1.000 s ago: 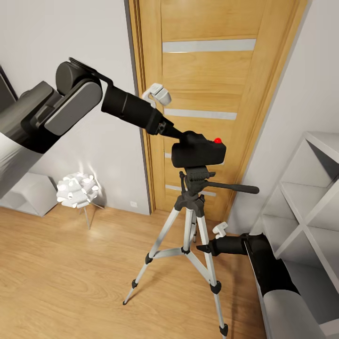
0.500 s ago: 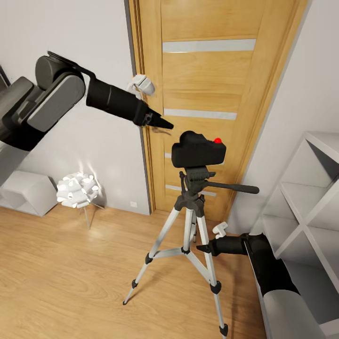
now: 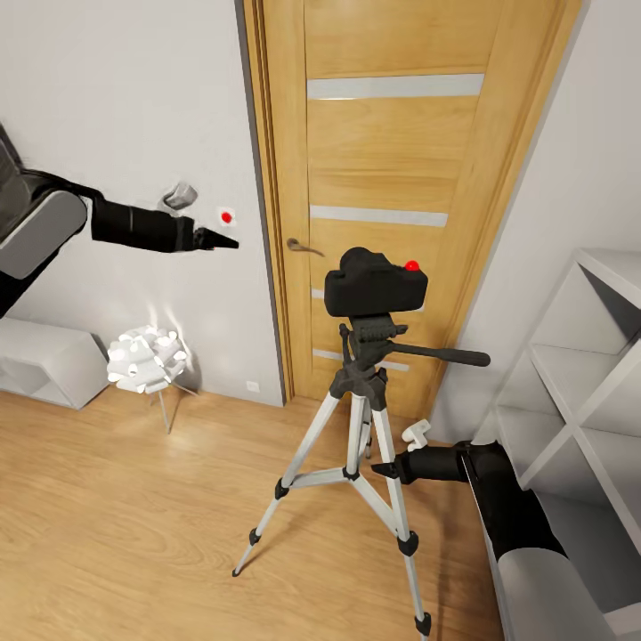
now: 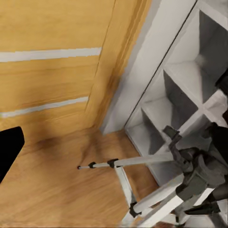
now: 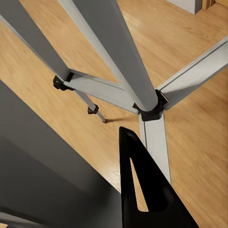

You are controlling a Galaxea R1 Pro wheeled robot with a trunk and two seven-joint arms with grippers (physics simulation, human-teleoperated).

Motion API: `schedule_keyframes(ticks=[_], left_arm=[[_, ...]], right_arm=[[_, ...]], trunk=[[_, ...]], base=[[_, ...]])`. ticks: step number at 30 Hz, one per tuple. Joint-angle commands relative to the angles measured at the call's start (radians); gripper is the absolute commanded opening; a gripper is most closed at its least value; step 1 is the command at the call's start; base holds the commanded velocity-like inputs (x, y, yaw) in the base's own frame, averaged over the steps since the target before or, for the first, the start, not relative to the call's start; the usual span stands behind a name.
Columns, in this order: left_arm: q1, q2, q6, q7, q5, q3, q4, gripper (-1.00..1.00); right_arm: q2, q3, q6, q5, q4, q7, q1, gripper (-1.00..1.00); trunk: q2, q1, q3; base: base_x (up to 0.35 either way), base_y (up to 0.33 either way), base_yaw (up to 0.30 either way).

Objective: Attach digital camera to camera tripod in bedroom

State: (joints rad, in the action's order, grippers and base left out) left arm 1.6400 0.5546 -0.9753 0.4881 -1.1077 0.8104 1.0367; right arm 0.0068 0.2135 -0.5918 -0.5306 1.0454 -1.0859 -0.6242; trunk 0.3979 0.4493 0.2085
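Note:
The black digital camera (image 3: 374,283), with its red dot on top, sits upright on the head of the camera tripod (image 3: 358,425), above the long pan bar. Nothing is holding it. My left gripper (image 3: 221,240) hovers in front of the wall to the left of the door, well apart from the camera. In the left wrist view one black finger (image 4: 8,148) sits at the picture's edge, so the gripper is open, and the tripod (image 4: 156,162) lies across that view. My right gripper (image 3: 385,469) is low beside a tripod leg, shut and empty, with its tip (image 5: 126,135) near the leg hub (image 5: 151,108).
An oak door (image 3: 401,151) with frosted stripes and a handle (image 3: 303,247) stands behind the tripod. White shelving (image 3: 592,383) fills the right side. A white flower lamp (image 3: 142,358) and a low white cabinet (image 3: 44,361) stand at the left wall. Wood floor (image 3: 133,525) lies open in front.
My left gripper has let go of the camera and drawn back to the left, away from it. The camera stays on the tripod head. The right arm has not moved.

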Motion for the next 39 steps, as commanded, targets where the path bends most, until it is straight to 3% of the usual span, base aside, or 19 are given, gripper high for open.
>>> schedule_keyframes(ticks=[1, 4, 11, 14, 17, 22, 23, 27, 28, 29, 30, 33, 34, 39], left_arm=[[-0.017, 0.007, 0.001, 0.004, -0.016, 0.002, -0.019, 1.0], [-0.088, 0.019, 0.016, -0.004, -0.055, 0.002, -0.093, 1.0], [-0.179, 0.018, 0.142, -0.001, -0.079, 0.003, -0.22, 1.0], [-0.259, 0.018, 0.243, 0.005, -0.086, 0.003, -0.26, 1.0], [-0.402, 0.019, 0.338, 0.005, -0.09, 0.003, -0.289, 1.0], [-0.557, 0.012, 0.375, -0.003, -0.093, 0.003, -0.369, 1.0], [-0.617, 0.004, 0.38, -0.005, -0.093, 0.002, -0.44, 1.0], [-0.712, -0.036, 0.387, -0.005, -0.094, 0.001, -0.661, 1.0], [-0.729, -0.053, 0.389, -0.005, -0.094, 0.0, -0.729, 1.0], [-0.757, -0.087, 0.395, -0.005, -0.094, -0.001, -0.847, 1.0], [-0.768, -0.102, 0.4, -0.005, -0.094, -0.002, -0.886, 1.0], [-0.814, -0.133, 0.429, -0.006, -0.093, -0.002, -0.95, 1.0], [-0.862, -0.148, 0.465, -0.007, -0.092, -0.002, -0.975, 1.0], [-0.993, -0.195, 0.594, -0.029, -0.093, -0.003, -1.011, 1.0]], right_arm=[[0.001, 0.001, 0.0, -0.02, 0.001, -0.007, 0.0, -1.0], [0.001, 0.002, 0.0, -0.02, 0.001, -0.007, 0.0, -1.0], [0.001, 0.003, 0.0, -0.02, 0.0, -0.006, -0.001, -1.0], [0.0, 0.003, 0.0, -0.02, 0.001, -0.006, -0.001, -1.0], [-0.001, 0.003, 0.0, -0.02, 0.001, -0.006, -0.001, -1.0], [-0.001, 0.003, 0.0, -0.019, 0.001, -0.007, 0.0, -1.0], [-0.001, 0.003, 0.0, -0.019, 0.001, -0.006, -0.001, -1.0], [-0.001, 0.003, 0.0, -0.019, 0.001, -0.007, 0.0, -1.0], [-0.001, 0.003, 0.0, -0.019, 0.001, -0.007, 0.0, -1.0], [-0.001, 0.003, -0.001, -0.019, 0.001, -0.006, 0.0, -1.0], [-0.001, 0.003, -0.001, -0.019, 0.001, -0.007, 0.0, -1.0], [-0.001, 0.003, 0.0, -0.019, 0.001, -0.007, 0.0, -1.0], [-0.001, 0.003, 0.0, -0.019, 0.0, -0.007, 0.0, -1.0], [-0.001, 0.003, 0.0, -0.019, 0.0, -0.008, 0.0, -1.0]], trunk=[[0.002, 0.001, 0.002], [0.002, 0.001, 0.002], [0.002, 0.001, 0.002], [0.002, 0.001, 0.002], [0.002, 0.001, 0.002], [0.002, 0.001, 0.002], [0.002, 0.001, 0.002], [0.002, 0.001, 0.002], [0.002, 0.001, 0.002], [0.002, 0.001, 0.002], [0.002, 0.001, 0.002], [0.002, 0.001, 0.002], [0.002, 0.001, 0.002], [0.002, 0.001, 0.002]], base=[[0.0, 0.0, 0.0], [0.0, 0.0, 0.0], [0.0, 0.0, 0.0], [0.0, 0.0, 0.0], [0.0, 0.0, 0.0], [0.0, 0.0, 0.0], [0.0, 0.0, 0.0], [0.0, 0.0, 0.0], [0.0, 0.0, 0.0], [0.0, 0.0, 0.0], [0.0, 0.0, 0.0], [0.0, 0.0, 0.0], [0.0, 0.0, 0.0], [0.0, 0.0, 0.0]])
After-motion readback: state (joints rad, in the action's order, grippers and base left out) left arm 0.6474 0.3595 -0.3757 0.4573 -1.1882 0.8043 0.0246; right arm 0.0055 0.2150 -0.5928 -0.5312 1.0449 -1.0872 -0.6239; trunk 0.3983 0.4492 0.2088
